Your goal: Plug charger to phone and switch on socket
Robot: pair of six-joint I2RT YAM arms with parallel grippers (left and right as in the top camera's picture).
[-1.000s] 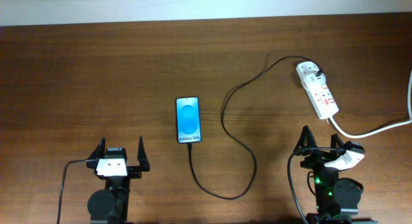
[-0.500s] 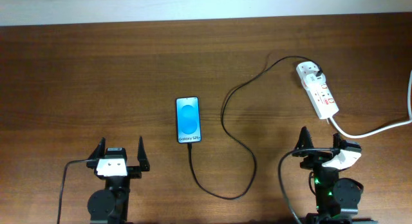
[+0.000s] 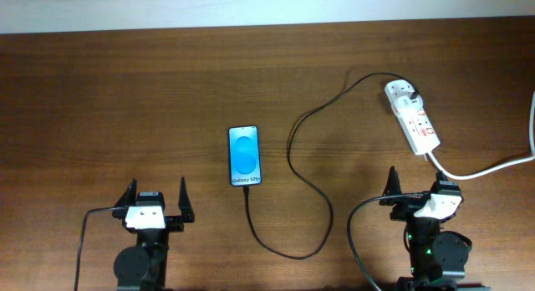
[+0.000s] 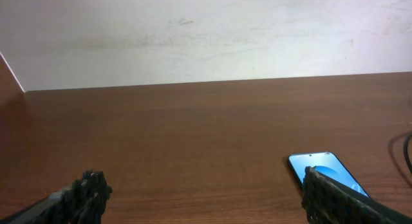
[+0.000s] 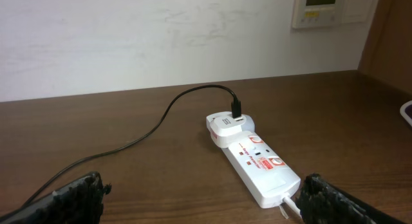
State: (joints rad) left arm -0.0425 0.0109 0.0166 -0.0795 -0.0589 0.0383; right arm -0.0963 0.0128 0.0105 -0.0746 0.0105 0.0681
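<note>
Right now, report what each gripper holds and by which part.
Nothing is held. The left gripper and the right gripper are both open and empty; the charger lies on the table, apart from both.

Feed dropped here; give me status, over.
Left jaws, right jaws open, empty. Charger meets phone bottom edge, plugged at socket; switch state unreadable. Nothing in the way.

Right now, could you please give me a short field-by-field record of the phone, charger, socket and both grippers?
phone: flat, screen up, lit blue
socket: far right side; switch state unclear
charger: loops from phone's bottom edge to white adapter on socket
left gripper: open, empty
right gripper: open, empty, just short of socket
</note>
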